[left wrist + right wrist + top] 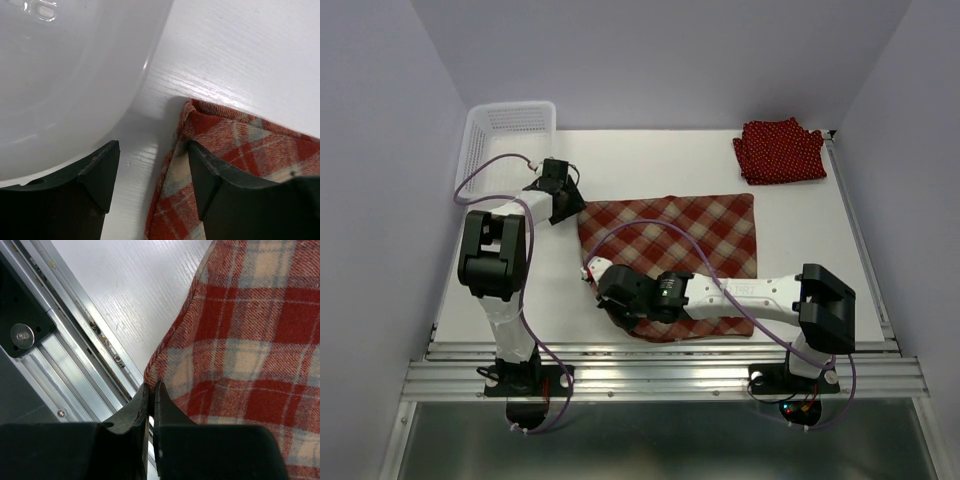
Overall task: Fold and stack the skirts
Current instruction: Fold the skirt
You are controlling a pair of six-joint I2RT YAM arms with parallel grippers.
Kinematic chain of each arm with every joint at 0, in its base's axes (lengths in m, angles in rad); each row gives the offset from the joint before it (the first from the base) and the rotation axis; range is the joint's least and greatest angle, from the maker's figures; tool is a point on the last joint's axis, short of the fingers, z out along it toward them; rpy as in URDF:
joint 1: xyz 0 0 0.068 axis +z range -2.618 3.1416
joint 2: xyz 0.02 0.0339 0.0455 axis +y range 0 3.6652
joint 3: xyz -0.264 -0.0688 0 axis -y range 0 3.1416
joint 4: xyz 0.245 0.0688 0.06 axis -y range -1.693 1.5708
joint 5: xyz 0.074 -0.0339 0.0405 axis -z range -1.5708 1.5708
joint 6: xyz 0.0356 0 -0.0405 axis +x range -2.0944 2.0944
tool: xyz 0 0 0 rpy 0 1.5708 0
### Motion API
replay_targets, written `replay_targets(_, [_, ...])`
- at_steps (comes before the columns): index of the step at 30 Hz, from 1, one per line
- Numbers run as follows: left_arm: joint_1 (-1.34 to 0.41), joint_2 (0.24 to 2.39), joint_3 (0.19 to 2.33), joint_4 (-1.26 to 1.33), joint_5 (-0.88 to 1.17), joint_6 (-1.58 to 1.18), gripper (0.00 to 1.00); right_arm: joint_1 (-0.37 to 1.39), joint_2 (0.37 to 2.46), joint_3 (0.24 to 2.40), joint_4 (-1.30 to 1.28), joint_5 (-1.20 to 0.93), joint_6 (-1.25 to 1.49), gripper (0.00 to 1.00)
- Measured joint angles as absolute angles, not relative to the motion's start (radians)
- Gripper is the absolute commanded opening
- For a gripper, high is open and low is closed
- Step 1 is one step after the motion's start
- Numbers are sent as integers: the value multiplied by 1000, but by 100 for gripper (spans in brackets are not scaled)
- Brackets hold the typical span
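Tabletop (650, 160), white and walled by pale lilac panels, shows whole only from the top camera. There a plaid skirt (670, 235) lies spread at its middle, a folded polka-dot skirt (780, 150) sits well apart at the far right corner, and a white basket (510, 125) stands far left. The left arm reaches forward, its left claw (575, 208) at the plaid skirt's far left corner. The right arm bends across the near edge, its right claw (590, 270) at the left hem. The left wrist camera alone shows that claw's jaws apart, one finger on bare tabletop beside the basket, the other over the cloth corner. The right wrist camera shows jaws pinched together on the hem, near a metal rail (75, 355).
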State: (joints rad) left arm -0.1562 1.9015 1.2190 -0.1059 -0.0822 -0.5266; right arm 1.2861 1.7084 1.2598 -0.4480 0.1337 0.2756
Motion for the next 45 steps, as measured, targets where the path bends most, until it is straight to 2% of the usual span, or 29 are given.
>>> replay_targets(1, [-157, 1903, 1219, -105, -83, -522, 60, 1283, 1708, 1259, -446, 133, 277, 1])
replay_targets(4, [-163, 1910, 1222, -103, -89, -510, 51, 1282, 1708, 1259, -444, 131, 280, 1])
replay_targets(14, [-221, 1937, 1225, -41, -48, -448, 51, 1275, 1699, 1244, -440, 131, 284, 1])
replay_targets(16, [-227, 1945, 1234, -35, -43, -443, 39, 1271, 1695, 1243, -440, 131, 284, 0])
replay_targets(17, [-227, 1950, 1241, -39, -44, -442, 19, 1271, 1692, 1243, -439, 131, 284, 0])
replay_targets(19, [-227, 1963, 1258, -52, -52, -439, 0, 1270, 1689, 1243, -439, 131, 284, 1])
replay_targets(28, [-227, 1981, 1299, -110, -78, -454, 0, 1269, 1645, 1213, -434, 138, 292, 1])
replay_targets(34, [-233, 1950, 1365, -240, -121, -466, 0, 1263, 1603, 1185, -432, 154, 318, 1])
replay_targets(39, [-255, 1888, 1482, -344, -179, -483, 0, 1237, 1532, 1140, -427, 180, 365, 1])
replay_targets(45, [-273, 1871, 1718, -463, -274, -505, 0, 1145, 1401, 1064, -422, 208, 410, 1])
